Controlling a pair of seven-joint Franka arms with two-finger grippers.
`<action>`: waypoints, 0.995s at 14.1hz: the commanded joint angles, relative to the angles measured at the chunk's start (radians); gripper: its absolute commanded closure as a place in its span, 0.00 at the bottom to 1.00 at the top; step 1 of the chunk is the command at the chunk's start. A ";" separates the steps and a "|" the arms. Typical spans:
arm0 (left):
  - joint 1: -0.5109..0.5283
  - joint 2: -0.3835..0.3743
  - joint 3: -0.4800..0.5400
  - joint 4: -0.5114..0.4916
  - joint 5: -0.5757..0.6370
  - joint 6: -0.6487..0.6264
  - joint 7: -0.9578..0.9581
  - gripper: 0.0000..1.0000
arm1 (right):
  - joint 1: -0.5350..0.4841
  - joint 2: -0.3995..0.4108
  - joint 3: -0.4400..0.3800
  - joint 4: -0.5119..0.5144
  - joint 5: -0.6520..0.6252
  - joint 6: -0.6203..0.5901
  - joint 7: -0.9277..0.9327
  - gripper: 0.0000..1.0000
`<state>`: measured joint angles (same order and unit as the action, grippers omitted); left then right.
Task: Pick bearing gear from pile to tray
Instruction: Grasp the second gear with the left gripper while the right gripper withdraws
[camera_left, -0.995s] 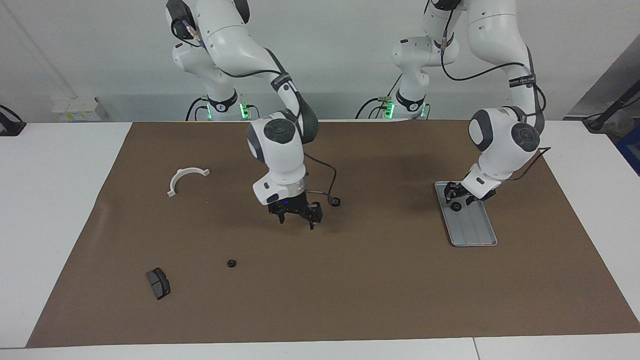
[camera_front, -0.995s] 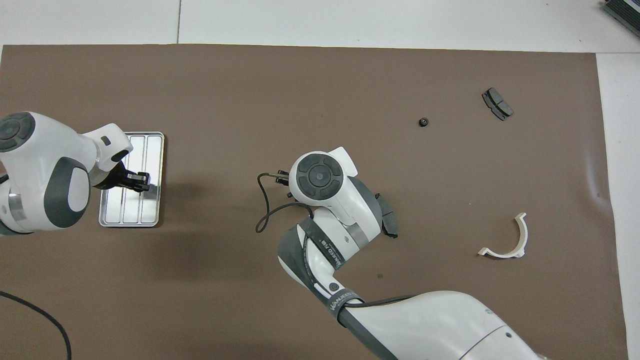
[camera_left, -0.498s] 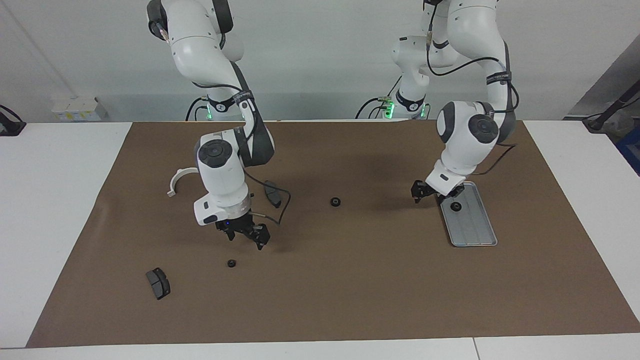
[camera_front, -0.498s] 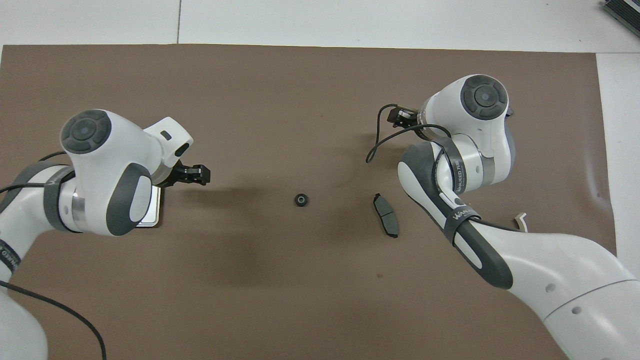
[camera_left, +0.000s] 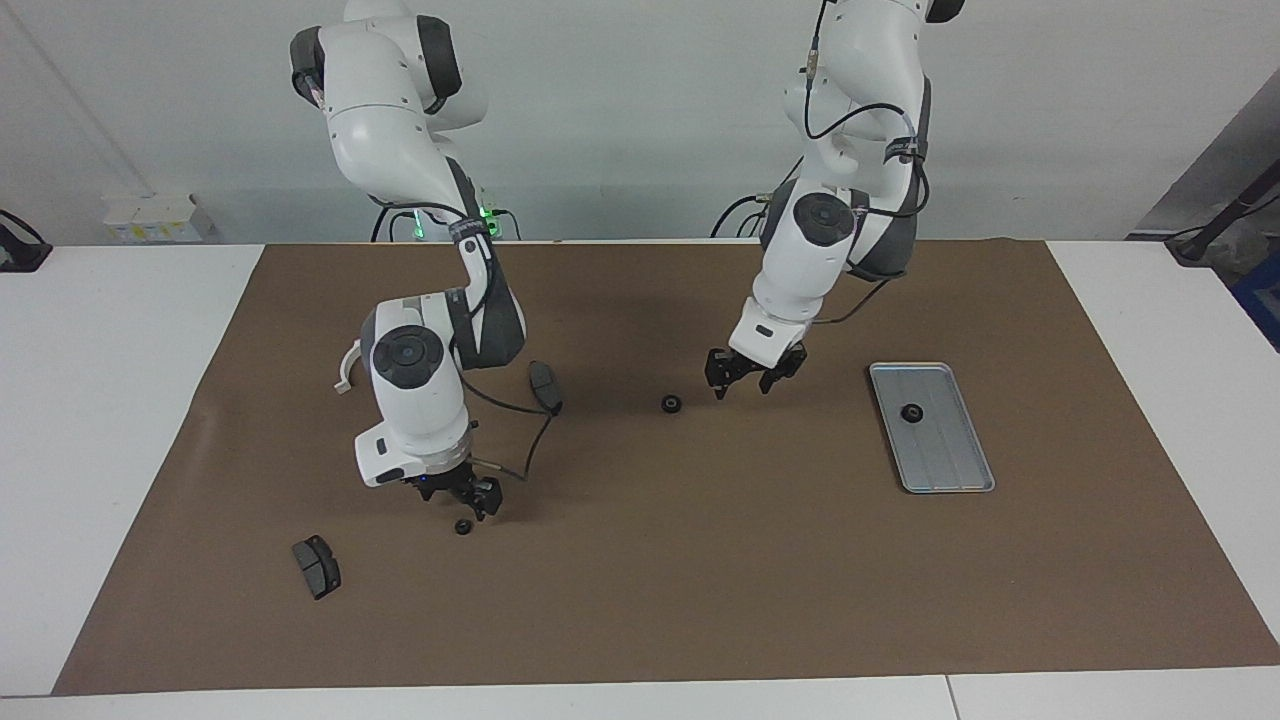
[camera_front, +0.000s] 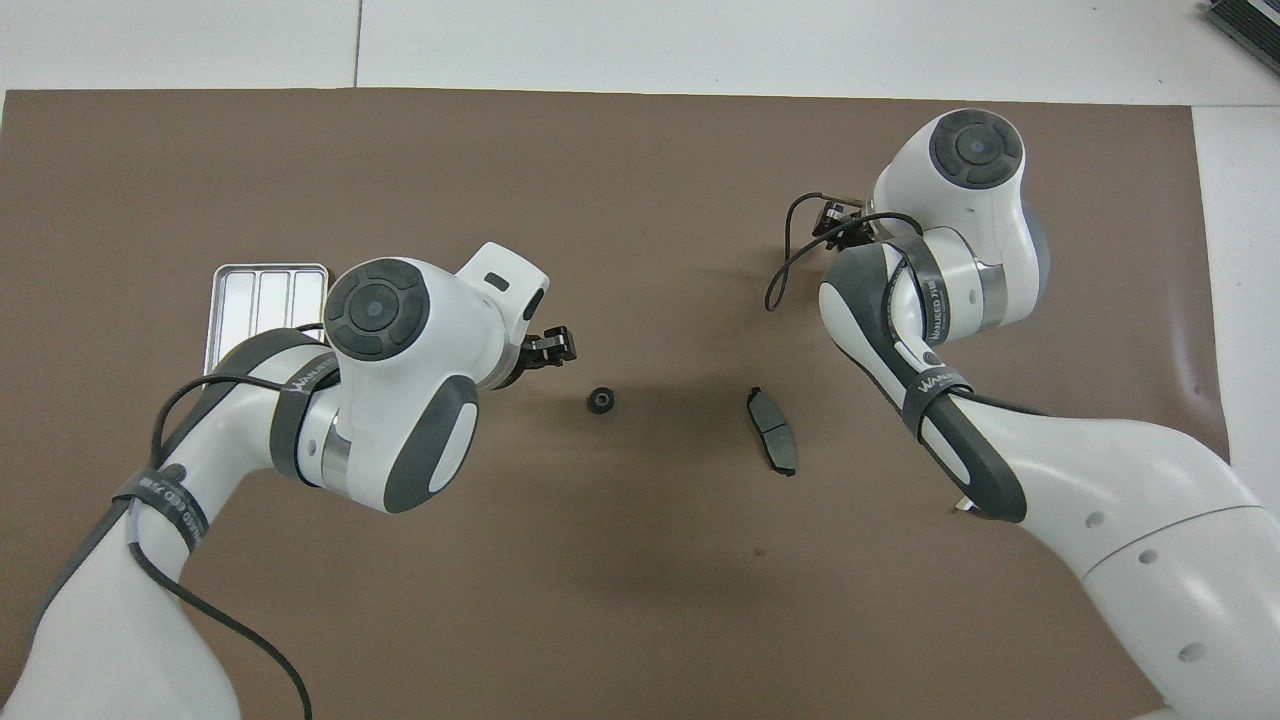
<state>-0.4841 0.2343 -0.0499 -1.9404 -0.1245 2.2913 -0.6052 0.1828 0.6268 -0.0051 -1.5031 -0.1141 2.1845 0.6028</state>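
On the brown mat (camera_left: 700, 560) covering the bench, the silver tray (camera_left: 945, 455) holds one black bearing gear (camera_left: 911, 412). A second gear (camera_left: 671, 404) lies on the mat well apart from the tray, toward the mat's middle. The left gripper (camera_left: 745, 378) hangs just beside that gear, jaws parted and holding nothing. The right gripper (camera_left: 470, 497) hovers low over a third gear (camera_left: 463, 526), much farther from the tray; whether its jaws are parted I cannot tell.

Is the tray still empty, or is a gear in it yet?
Not empty. One small black gear lies in the silver tray, toward the end nearer the robots. The rest of the tray shows bare.
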 joint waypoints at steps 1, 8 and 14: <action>-0.066 0.117 0.019 0.131 -0.017 0.007 -0.073 0.23 | -0.019 0.039 0.017 0.053 -0.010 0.004 -0.021 0.26; -0.131 0.154 0.024 0.153 -0.007 -0.038 -0.099 0.23 | -0.011 0.042 0.019 0.043 0.013 0.043 -0.018 0.45; -0.157 0.189 0.024 0.132 -0.006 -0.041 -0.120 0.24 | -0.013 0.041 0.019 0.021 0.013 0.072 -0.020 0.52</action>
<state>-0.6238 0.4298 -0.0463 -1.8009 -0.1247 2.2648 -0.7141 0.1817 0.6578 0.0051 -1.4801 -0.1106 2.2362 0.6003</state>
